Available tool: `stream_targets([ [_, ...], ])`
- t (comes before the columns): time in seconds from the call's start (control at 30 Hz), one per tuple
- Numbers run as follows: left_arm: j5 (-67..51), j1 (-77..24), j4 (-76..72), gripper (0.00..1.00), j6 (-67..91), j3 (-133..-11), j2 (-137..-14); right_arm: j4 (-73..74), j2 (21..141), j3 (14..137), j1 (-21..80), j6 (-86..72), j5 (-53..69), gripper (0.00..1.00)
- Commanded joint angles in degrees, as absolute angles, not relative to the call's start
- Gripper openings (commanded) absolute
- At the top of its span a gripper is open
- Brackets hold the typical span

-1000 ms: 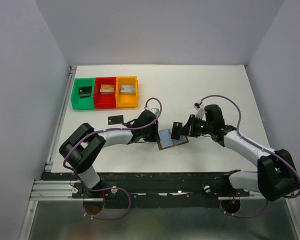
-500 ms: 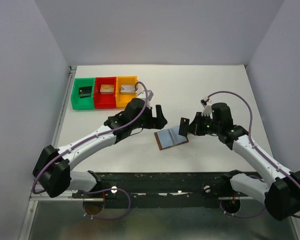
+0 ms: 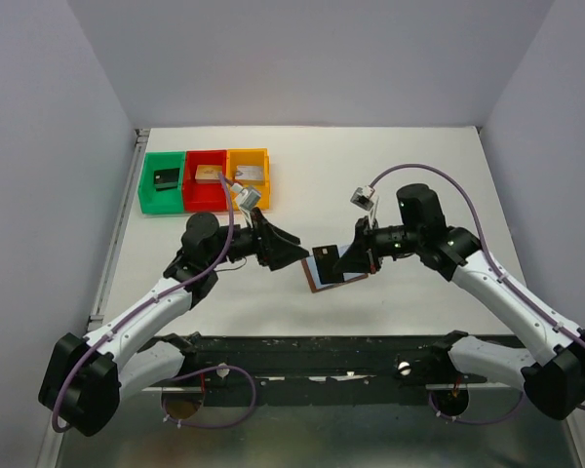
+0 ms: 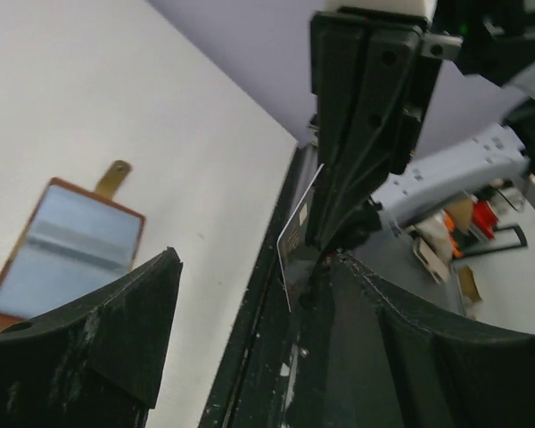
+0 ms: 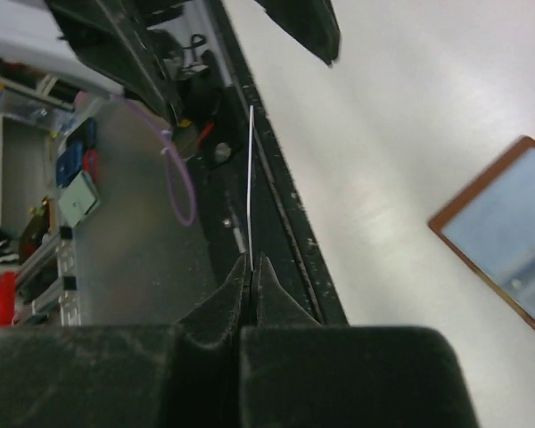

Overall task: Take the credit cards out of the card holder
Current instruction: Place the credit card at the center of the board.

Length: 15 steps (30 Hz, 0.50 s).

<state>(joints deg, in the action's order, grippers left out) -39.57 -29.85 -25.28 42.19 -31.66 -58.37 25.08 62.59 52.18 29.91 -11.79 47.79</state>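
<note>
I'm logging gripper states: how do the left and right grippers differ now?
The left gripper is open; the right gripper is shut. The left gripper holds nothing; the right gripper pinches a credit card by one edge. Both face each other near the card holder.

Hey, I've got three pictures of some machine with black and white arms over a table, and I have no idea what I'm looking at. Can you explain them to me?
These are two robot arms bolted to the near edge of a table, each ending in a two-finger gripper. One picture looks down from above. The other two come from small cameras on the wrists, so you see each arm's own fingers. An open wallet lies on the table, and three coloured bins at the back hold cards. The right gripper pinches a card, held up off the table. The left gripper is open, empty and facing it.
</note>
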Motion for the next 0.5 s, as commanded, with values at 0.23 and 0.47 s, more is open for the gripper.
stream_targets([
  [0.23,-64.8,-29.7,-43.0,0.70,47.6,-31.0,-57.1,39.5,65.2,61.9,35.6,-2.3,56.8,0.00],
  [0.47,-67.9,-29.7,-46.1,0.57,50.2,-31.8,-58.7,44.5,67.1,65.2,37.8,1.8,56.0,0.00],
])
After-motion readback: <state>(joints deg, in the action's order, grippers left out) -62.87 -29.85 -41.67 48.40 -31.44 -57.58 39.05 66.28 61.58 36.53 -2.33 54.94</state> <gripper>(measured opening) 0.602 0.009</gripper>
